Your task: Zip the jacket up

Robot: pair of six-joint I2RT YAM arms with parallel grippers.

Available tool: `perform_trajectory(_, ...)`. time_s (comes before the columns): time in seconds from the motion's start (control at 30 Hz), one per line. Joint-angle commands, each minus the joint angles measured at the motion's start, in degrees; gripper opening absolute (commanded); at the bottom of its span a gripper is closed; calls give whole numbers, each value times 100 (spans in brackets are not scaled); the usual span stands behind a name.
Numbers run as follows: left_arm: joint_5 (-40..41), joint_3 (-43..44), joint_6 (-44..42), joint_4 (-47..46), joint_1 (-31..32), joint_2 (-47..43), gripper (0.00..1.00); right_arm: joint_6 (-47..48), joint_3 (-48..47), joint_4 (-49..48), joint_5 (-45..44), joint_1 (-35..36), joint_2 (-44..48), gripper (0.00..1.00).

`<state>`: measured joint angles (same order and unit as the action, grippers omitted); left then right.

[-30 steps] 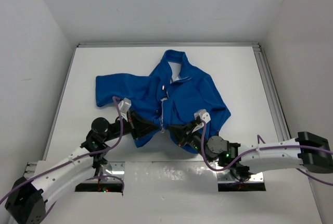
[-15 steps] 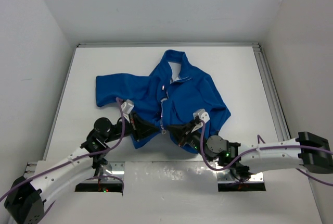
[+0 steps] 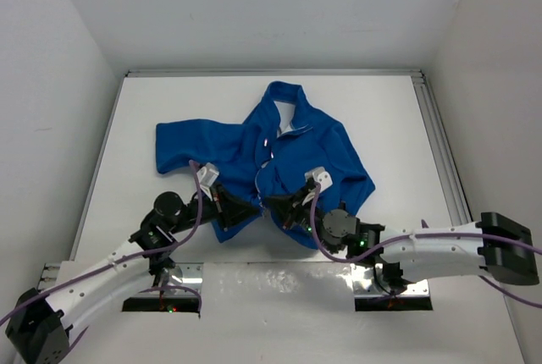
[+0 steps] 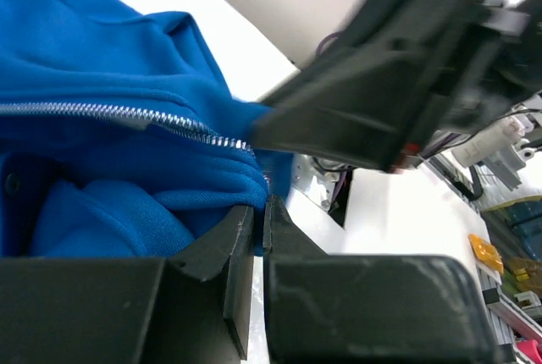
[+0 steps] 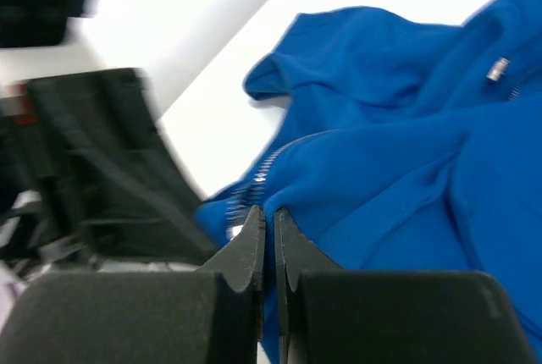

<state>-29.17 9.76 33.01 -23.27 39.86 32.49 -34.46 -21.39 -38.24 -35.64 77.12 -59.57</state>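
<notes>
The left arm point(image 3: 102, 267) reaches from the near left corner toward the middle of the white table point(image 3: 135, 127). The left gripper point(image 3: 252, 208) is at the near hem of the jacket point(image 3: 288, 148). In the left wrist view its fingers point(image 4: 229, 245) stand almost together, with only a thin slit between them, and they pinch the blue fleece at the bottom end of the silver zipper point(image 4: 127, 114).

The jacket lies about in the middle of the table. Its collar points to the far side, one sleeve is spread to the left, and the hem is toward the near edge.

Just to the right of the left gripper, the right gripper point(image 3: 273, 205) meets the same hem from the other side. In the right wrist view its jaws are narrow and hold the jacket edge beside the zipper teeth. The right arm point(image 3: 423, 250) stretches in from the near right.
</notes>
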Motion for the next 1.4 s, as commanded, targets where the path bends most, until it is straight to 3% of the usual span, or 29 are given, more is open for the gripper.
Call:
perform_trajectory(0.0,-458,106,82,-257,128,-182,0,-334,-366,-219,136,-285,-142,0)
perform_trajectory(0.33,-564,-150,258,-240,154,64,0,-430,-621,343,66,-452,-222,0)
perform_trajectory(0.67,244,-167,109,340,180,301,0,-492,-797,642,593,-461,244,0)
perform_trajectory(0.83,16,-27,12,297,198,574,0,-307,-1051,984,163,-505,-62,0)
perform_trajectory(1.0,-291,-140,143,87,242,759,0,-763,-1245,1186,504,-1040,-738,0)
perform_trajectory(1.13,-387,-168,214,-117,260,925,0,-607,-1534,1222,567,-1103,-775,0)
perform_trajectory(1.37,-502,-1,372,-231,277,531,0,-377,-1843,1389,601,-1252,-933,0)
